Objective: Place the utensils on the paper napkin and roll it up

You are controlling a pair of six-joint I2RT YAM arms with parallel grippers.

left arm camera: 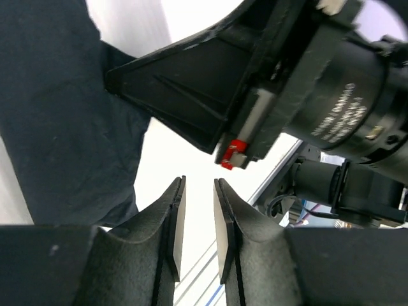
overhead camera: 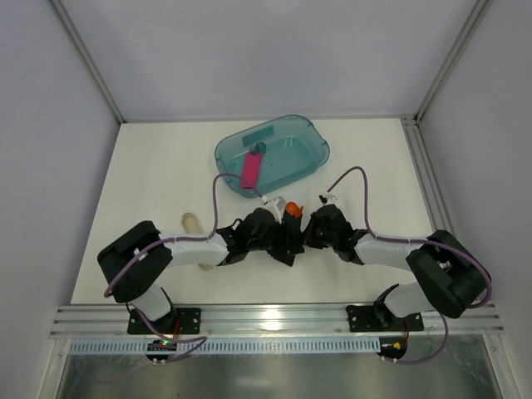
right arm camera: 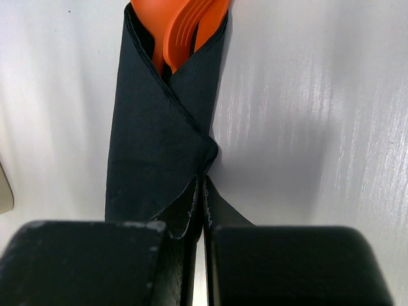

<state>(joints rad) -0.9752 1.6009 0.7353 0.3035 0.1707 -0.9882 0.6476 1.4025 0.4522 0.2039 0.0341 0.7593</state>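
Note:
The black paper napkin [right arm camera: 159, 127] lies wrapped lengthwise around the orange utensils [right arm camera: 185, 29], whose fork tines and tips stick out of its far end. My right gripper [right arm camera: 204, 182] is shut on the napkin's near folded edge. In the top view the orange tips [overhead camera: 292, 209] and much of the napkin below them show between the two wrists. My left gripper [left arm camera: 197, 188] is open by a narrow gap with nothing between its pads, and the napkin [left arm camera: 64, 121] lies to its left. Both grippers [overhead camera: 287, 233] meet at the table's middle.
A teal translucent tub [overhead camera: 287, 137] stands behind the grippers with a pink flat bar [overhead camera: 253, 169] in it. A pale beige tube [overhead camera: 193, 224] lies left of the left wrist. The right arm's body [left arm camera: 331, 95] is close in front of the left wrist camera.

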